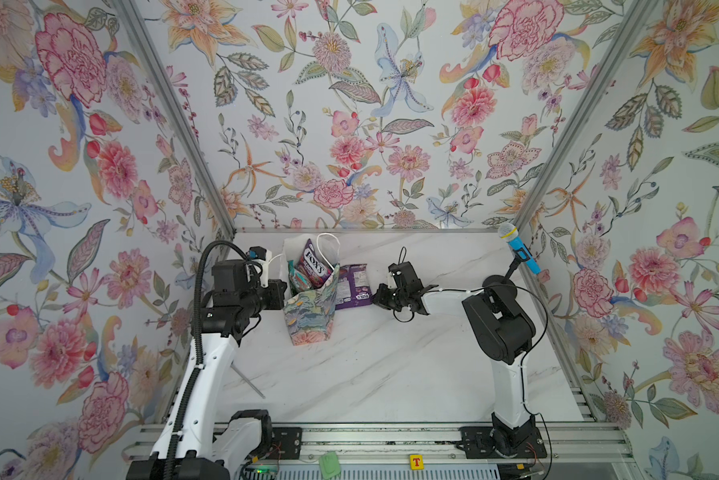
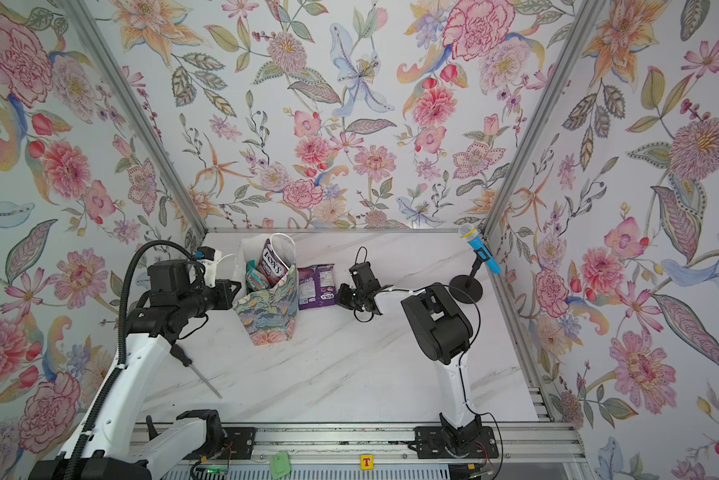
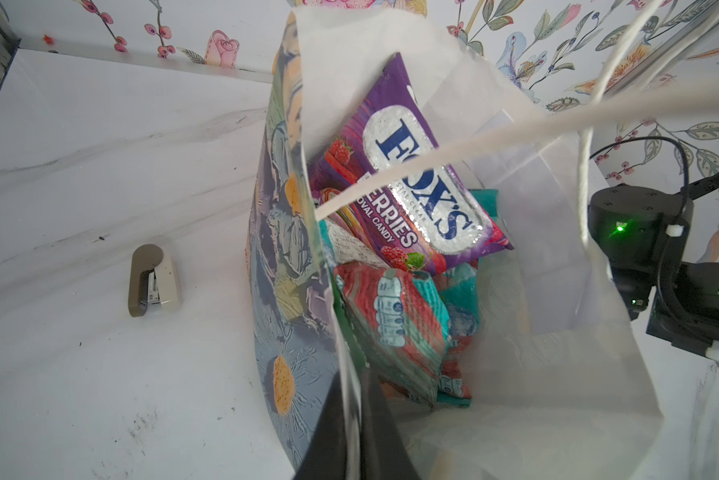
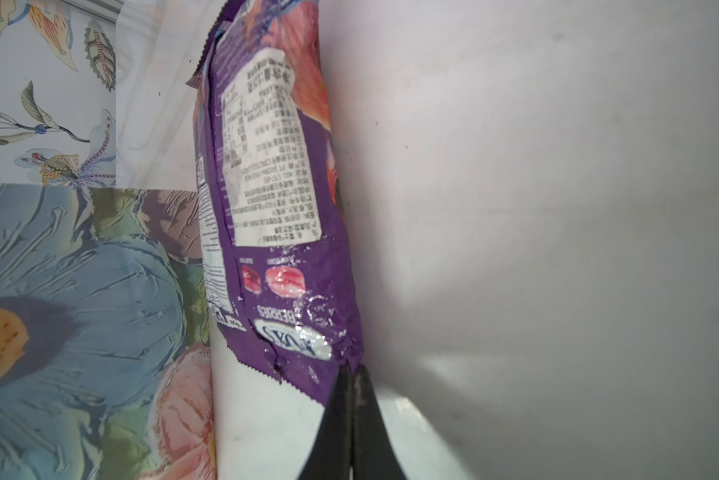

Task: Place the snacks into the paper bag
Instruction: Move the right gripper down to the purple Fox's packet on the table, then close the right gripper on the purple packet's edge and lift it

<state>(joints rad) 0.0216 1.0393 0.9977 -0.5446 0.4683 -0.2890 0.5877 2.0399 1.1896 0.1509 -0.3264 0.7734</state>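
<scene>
- In both top views the whole cell is seen from high above its near edge, looking down and forward over the table (image 1: pixel 370 374) to the back wall (image 1: pixel 349 124).
- In the left wrist view the bag (image 3: pixel 283 291) is looked into from close above its mouth.
- In the right wrist view a pouch (image 4: pixel 274 249) is seen from very near, low over the table.
- The bag is shared by all four views.
</scene>
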